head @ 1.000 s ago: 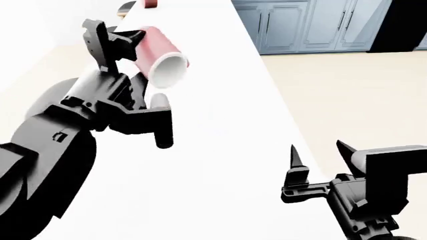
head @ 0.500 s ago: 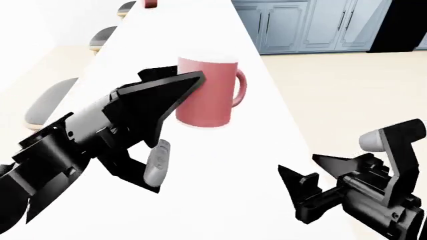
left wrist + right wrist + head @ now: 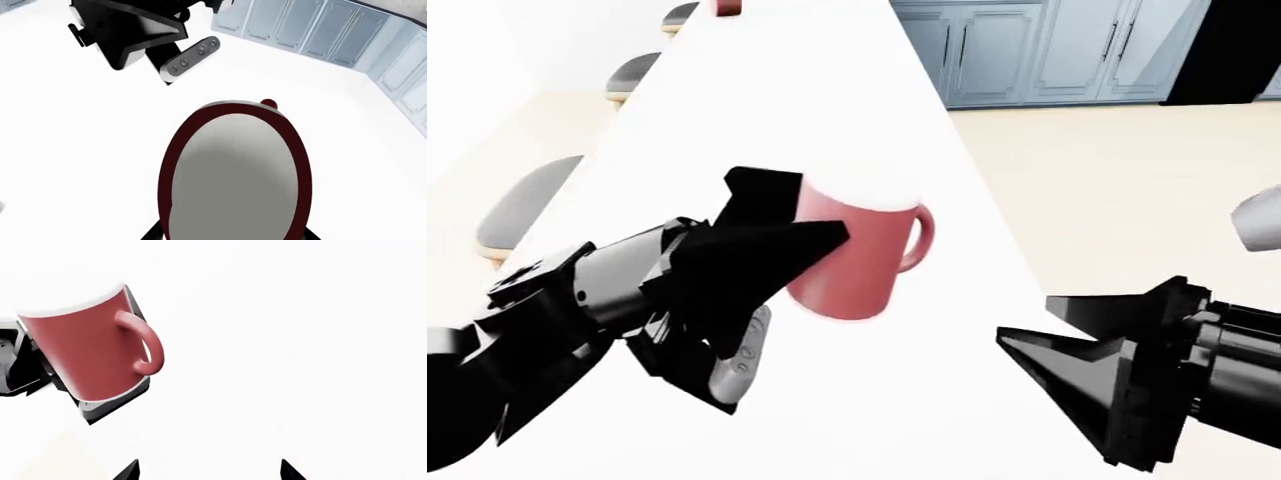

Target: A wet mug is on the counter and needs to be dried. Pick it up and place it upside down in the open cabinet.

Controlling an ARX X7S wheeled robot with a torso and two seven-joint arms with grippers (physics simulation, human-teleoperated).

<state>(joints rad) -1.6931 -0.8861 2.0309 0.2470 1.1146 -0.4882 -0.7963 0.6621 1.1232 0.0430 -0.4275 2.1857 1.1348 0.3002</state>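
My left gripper (image 3: pixel 807 225) is shut on the red mug (image 3: pixel 861 260) and holds it above the white counter (image 3: pixel 827 100). The mug's axis is near upright and slightly tilted, with its loop handle (image 3: pixel 918 240) pointing right. The left wrist view shows one white end of the mug (image 3: pixel 233 175) ringed in dark red, with my left gripper (image 3: pixel 227 236) almost hidden behind it. My right gripper (image 3: pixel 1028 320) is open and empty, to the right of the mug and pointing at it. In the right wrist view the mug (image 3: pixel 90 350) is ahead of the open right gripper (image 3: pixel 209 470). The open cabinet is out of view.
Blue-grey panel-door cabinets (image 3: pixel 1028 50) line the far wall, with a dark opening (image 3: pixel 1228 50) beside them. Grey stools (image 3: pixel 521 210) stand along the counter's left side. A small red object (image 3: pixel 727 6) sits at the counter's far end. My right arm (image 3: pixel 127 30) shows in the left wrist view.
The mug turned from lying sideways to near upright in my left gripper and came lower and nearer. My right gripper swung round to point at the mug.
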